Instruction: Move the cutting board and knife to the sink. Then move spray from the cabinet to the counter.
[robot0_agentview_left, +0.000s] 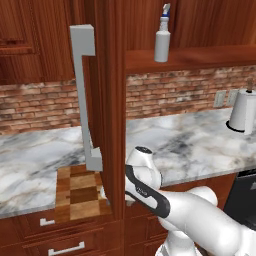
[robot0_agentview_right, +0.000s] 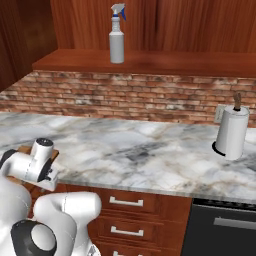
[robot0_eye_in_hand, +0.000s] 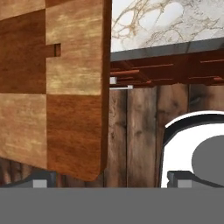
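The cutting board lies at the counter's front edge, left of the arm, and overhangs the edge a little. In the hand view the cutting board takes up the left half, close under the camera. My gripper is open just above it, and the board's right edge and near corner fall between the two fingertips. The spray stands upright on the open cabinet's shelf, high above the counter; from the right it is the spray. The knife and the sink are out of view.
The cabinet's open door, with its long grey handle, stands edge-on in front of the board and hides my fingers there. A paper-towel roll stands at the counter's right. Drawers and a dark appliance sit below.
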